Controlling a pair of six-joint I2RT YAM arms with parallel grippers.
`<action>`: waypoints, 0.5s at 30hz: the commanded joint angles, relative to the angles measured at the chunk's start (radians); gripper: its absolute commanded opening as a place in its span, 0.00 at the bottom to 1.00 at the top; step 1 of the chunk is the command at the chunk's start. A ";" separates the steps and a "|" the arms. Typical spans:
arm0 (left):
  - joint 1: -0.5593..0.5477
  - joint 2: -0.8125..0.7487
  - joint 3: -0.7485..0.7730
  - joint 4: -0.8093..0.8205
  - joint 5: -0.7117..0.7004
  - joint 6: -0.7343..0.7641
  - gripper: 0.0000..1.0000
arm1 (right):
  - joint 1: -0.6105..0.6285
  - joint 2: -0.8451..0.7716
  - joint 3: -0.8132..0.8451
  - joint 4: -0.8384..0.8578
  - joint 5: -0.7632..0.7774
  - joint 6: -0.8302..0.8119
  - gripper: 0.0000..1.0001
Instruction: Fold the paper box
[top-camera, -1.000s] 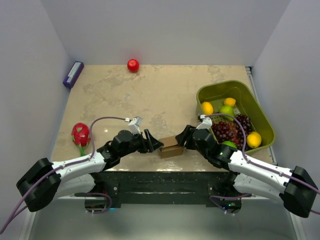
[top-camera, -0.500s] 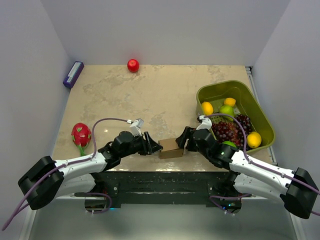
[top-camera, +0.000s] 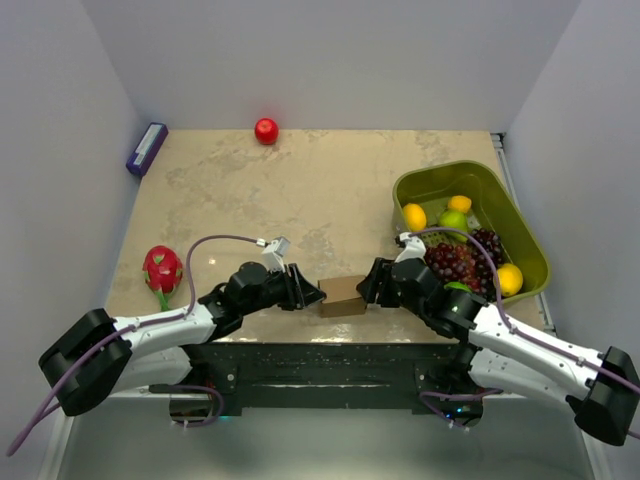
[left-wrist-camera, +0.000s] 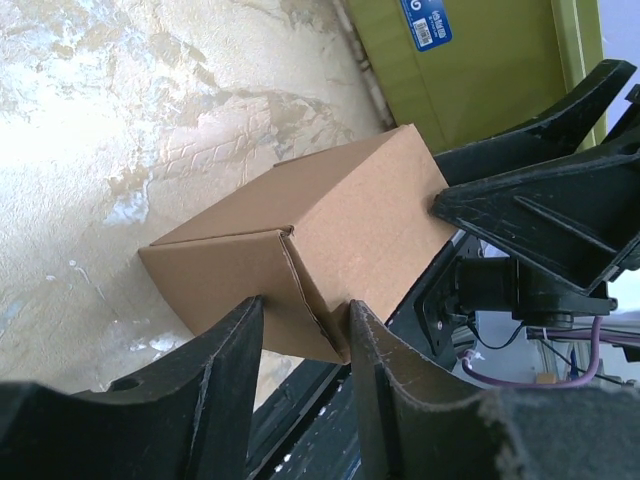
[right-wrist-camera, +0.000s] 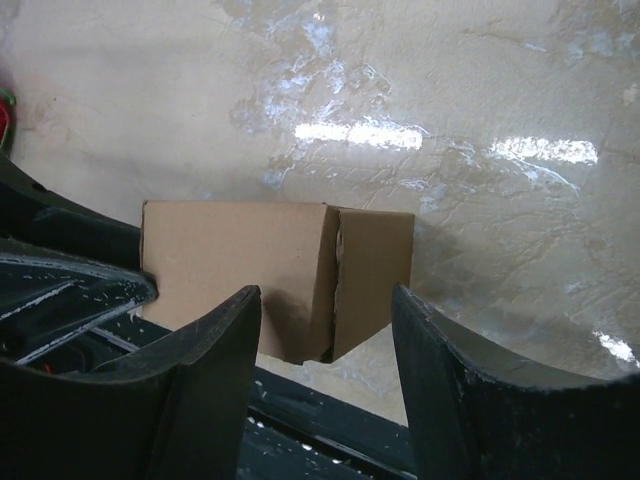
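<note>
The paper box (top-camera: 343, 296) is a small closed brown cardboard box lying at the table's near edge between my two arms. My left gripper (top-camera: 308, 293) is at its left end. In the left wrist view the left gripper (left-wrist-camera: 302, 312) has one finger on each side of the near corner of the paper box (left-wrist-camera: 300, 240), both touching cardboard. My right gripper (top-camera: 372, 286) is at the box's right end. In the right wrist view the right gripper (right-wrist-camera: 328, 300) stands wide, with a corner of the paper box (right-wrist-camera: 240, 260) between its fingers and a gap on the right side.
A green basket (top-camera: 437, 176) of fruit stands at the right, close behind my right arm. A dragon fruit (top-camera: 161, 268) lies at the left, a red fruit (top-camera: 266, 130) at the back and a purple block (top-camera: 146, 148) at the back left. The table's dark front edge (top-camera: 330, 330) runs just below the box.
My left gripper's jaws have narrowed onto the box's left corner. My right gripper has moved slightly toward the front edge at the box's right end. The box has barely shifted.
</note>
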 joint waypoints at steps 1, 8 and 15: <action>-0.006 0.018 0.005 -0.066 -0.022 0.060 0.42 | 0.000 -0.034 0.051 -0.038 0.007 -0.001 0.57; -0.006 0.015 0.003 -0.072 -0.025 0.066 0.41 | -0.002 -0.037 0.063 -0.078 0.048 -0.007 0.52; -0.006 0.015 0.011 -0.081 -0.028 0.073 0.40 | -0.003 -0.053 0.052 -0.090 0.068 -0.004 0.47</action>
